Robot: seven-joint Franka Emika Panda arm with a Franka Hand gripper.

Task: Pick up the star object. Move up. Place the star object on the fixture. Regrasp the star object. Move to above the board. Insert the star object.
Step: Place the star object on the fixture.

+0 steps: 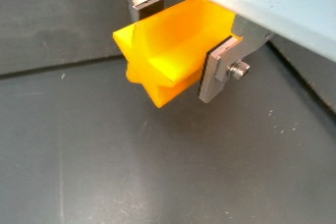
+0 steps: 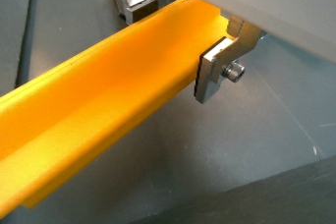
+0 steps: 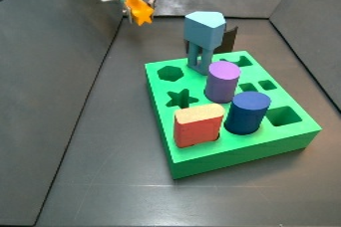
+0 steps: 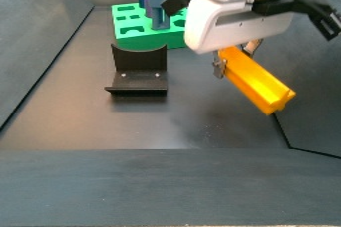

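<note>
The end effector [image 4: 237, 64] was raised well clear of the dark floor, off to one side of the board [image 3: 226, 121]; its silver fingers [image 1: 221, 69] were pinching the star object [image 1: 168, 53] across its width, one plate on either flank, as both wrist views showed; in a wrist view the star object [image 2: 98, 95] ran out as a long orange prism away from the fingers [image 2: 217, 71], so the grip lay near one end. In a side view the star object [image 4: 257, 83] hung tilted, its free end sloping downward, touching nothing; in a side view only a small orange part [image 3: 139, 10] showed below the end effector [image 3: 138, 2].

A blue-grey block [image 3: 204, 40] stood in a hole at the far edge of the board; the star-shaped hole [image 3: 178, 99] remained open; a purple cylinder [image 3: 222, 80], a dark blue cylinder [image 3: 246, 113] and a red block [image 3: 197, 126] sat in other holes. The fixture, a dark bracket [image 4: 138, 70], stood on the floor near the board [image 4: 140, 24].

Judgement: pick-up was complete and the lift was in hand or just finished. The next move called for carrying the piece across to the fixture and setting it down steadily there, clear of the standing cylinders, before any regrasp.
</note>
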